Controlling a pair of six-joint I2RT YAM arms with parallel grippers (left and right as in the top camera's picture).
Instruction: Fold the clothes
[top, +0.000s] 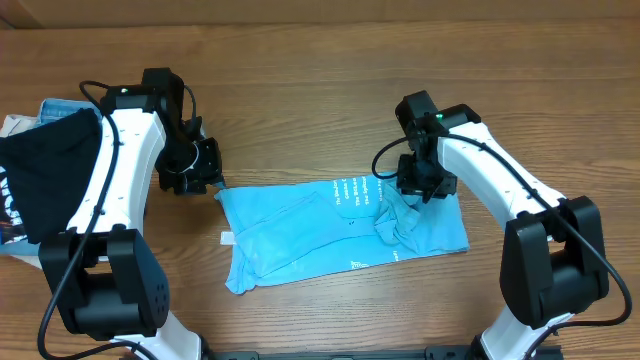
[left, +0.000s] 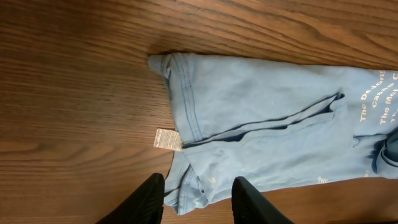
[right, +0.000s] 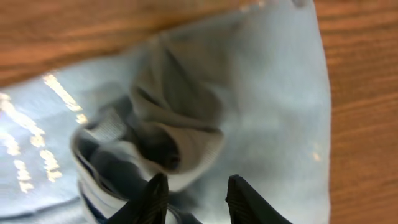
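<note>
The left claw (top: 205, 165), seen from overhead, hangs at the top left corner of the T-shirt (top: 300, 235), and the right claw (top: 425, 185) sits over a rumpled heap near the shirt's right end. The sky-blue shirt lies in a long band across the middle of the table (top: 320, 60), already narrowed, so I judge the arms are posted at opposite ends to take hold for the next fold. A black garment (top: 45, 170) is piled at the far left under the left arm, well apart from the shirt and not in the way. A small white label (top: 227, 239) pokes out from the shirt's left edge.

In the left wrist view the left claw (left: 198, 199) has its fingers (left: 149, 202) apart, clamped on nothing; the hemmed edge of the T-shirt (left: 261, 106) lies flat on the wood beneath the gap, with the label (left: 166, 139) just beside it.

In the right wrist view the right claw (right: 196, 196) also stands apart and empty above the T-shirt (right: 273, 106). A bunched wad of cloth (right: 168, 143) right under it is the likely obstacle: it probably needs smoothing before a clean fold
</note>
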